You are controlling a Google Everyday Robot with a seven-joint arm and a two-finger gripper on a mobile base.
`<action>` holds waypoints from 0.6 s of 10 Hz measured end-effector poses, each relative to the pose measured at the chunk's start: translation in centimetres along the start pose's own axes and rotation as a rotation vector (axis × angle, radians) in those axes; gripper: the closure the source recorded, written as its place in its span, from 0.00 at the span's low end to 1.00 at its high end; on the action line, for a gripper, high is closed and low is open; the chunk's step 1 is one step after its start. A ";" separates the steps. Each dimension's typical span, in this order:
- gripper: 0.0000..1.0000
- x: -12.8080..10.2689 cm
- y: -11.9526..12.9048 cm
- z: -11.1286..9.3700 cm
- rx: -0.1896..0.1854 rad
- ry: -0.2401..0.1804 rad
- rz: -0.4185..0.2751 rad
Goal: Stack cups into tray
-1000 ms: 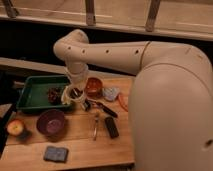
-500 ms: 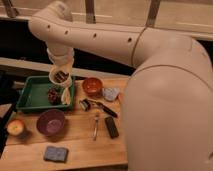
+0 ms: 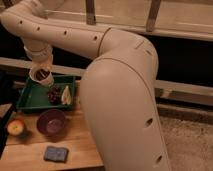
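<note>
Cream-white cup (image 3: pixel 36 79) hangs in my end effector (image 3: pixel 42 74), which is pinched shut on what looks like the cup's rim, its dark mouth facing up. It sits over the rear left corner of the green tray (image 3: pixel 30 102), clear of the floor as far as I can judge. A second ago that cup was low by the tray's right side; half a second ago I had it lifted high; now it has come across to the left. I read that as the carry phase: the cup is up and over the tray, but nothing is stacked yet.

Inside the tray lie a dark reddish item (image 3: pixel 53 94) and a pale yellowish piece (image 3: pixel 66 95), just beside each other. The orange bowl is out of sight: the arm's big pale housing (image 3: pixel 125 105) now covers the right half of the tabletop (image 3: pixel 75 142), where it stood earlier. In front of the tray I see the purple bowl (image 3: pixel 51 121), an apple (image 3: pixel 16 127) to its left, and a dark sponge (image 3: pixel 55 153) near the front edge.
</note>
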 end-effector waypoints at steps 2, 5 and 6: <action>0.98 0.0 -0.1 0.0 0.001 -0.002 0.001; 0.98 0.4 -0.9 1.2 -0.011 -0.017 0.040; 0.98 0.3 -1.6 2.7 -0.021 -0.034 0.058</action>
